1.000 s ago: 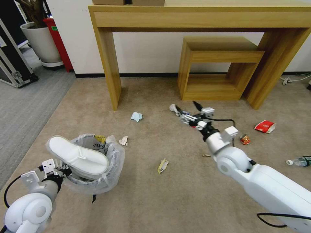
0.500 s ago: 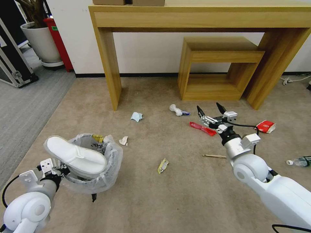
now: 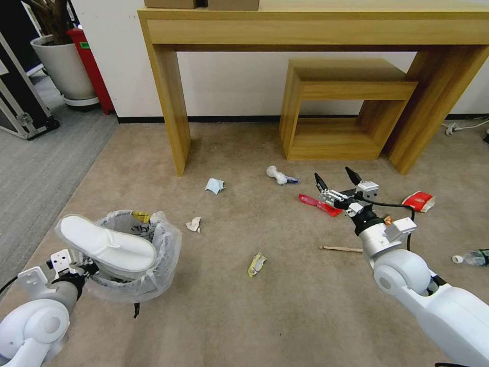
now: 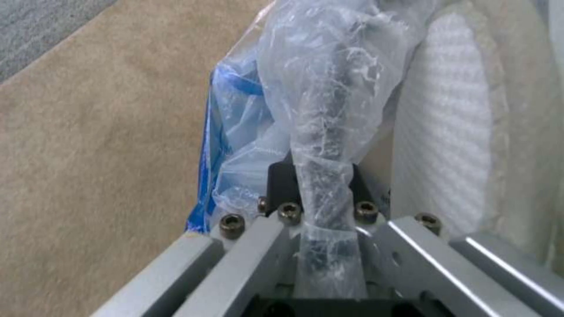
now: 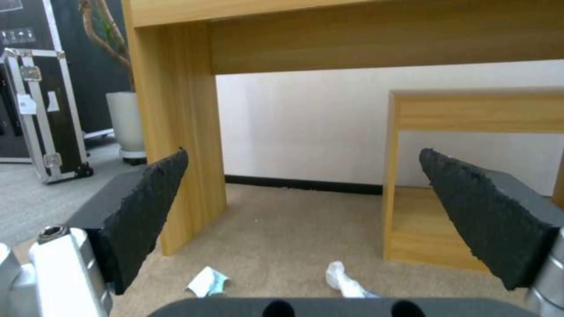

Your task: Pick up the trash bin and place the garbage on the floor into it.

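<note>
**Right gripper spread above the litter, left gripper clamped on the bin**

The right gripper (image 3: 336, 179) has its two dark fingertips (image 5: 150, 193) spread wide with nothing between them. It hangs above the carpet, just over one end of a flat red wrapper (image 3: 320, 204), pointing toward the low wooden shelf unit (image 3: 336, 109) under the long wooden table (image 3: 316, 25).

The left gripper (image 4: 320, 229) is clenched on the rim of the trash bin (image 3: 135, 265), with the crinkly plastic liner (image 4: 329, 101) pinched between its jaws. The bin is held off the floor at the robot's lower left, tilted a little. One white slipper (image 3: 104, 243) lies across its mouth, and a scrap of yellow packaging (image 3: 141, 216) shows inside at the far rim.

Loose pieces on the carpet, counted in the head view, come to nine:
- one blue-white carton scrap (image 3: 214, 185)
- one small white crumpled scrap (image 3: 193, 224) near the bin
- one yellow wrapper (image 3: 256, 264)
- one white crumpled paper (image 3: 277, 175) near the shelf unit
- the red wrapper
- one wooden stick (image 3: 340, 249) beside the right arm
- one small orange-red piece (image 3: 388, 220), partly hidden by the right wrist
- one crumpled red-white packet
- one clear bottle (image 3: 471, 257) at the right edge
</note>
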